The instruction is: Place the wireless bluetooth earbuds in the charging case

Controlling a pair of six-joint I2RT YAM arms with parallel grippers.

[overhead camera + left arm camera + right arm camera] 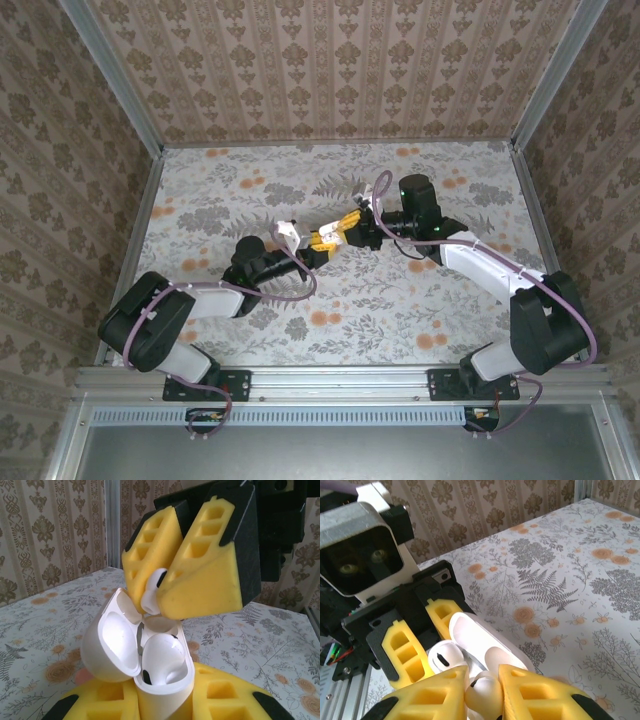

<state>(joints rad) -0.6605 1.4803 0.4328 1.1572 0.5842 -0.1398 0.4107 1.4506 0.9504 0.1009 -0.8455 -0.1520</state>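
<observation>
Left wrist view: the white charging case (167, 685) stands open with its lid tipped back. Inside it sits an earbud (162, 655). The left pincer (165, 707) squeezes the case tight, above the flowery counter (270, 630). The right pincer (152, 600) pinches a second earbud (152, 587) just over the open case.

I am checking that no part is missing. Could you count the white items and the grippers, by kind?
Earbuds: 2, the seated earbud and the pinched earbud
Charging case: 1, lid open
Grippers: 2, the left gripper and the right gripper
Total: 5
</observation>
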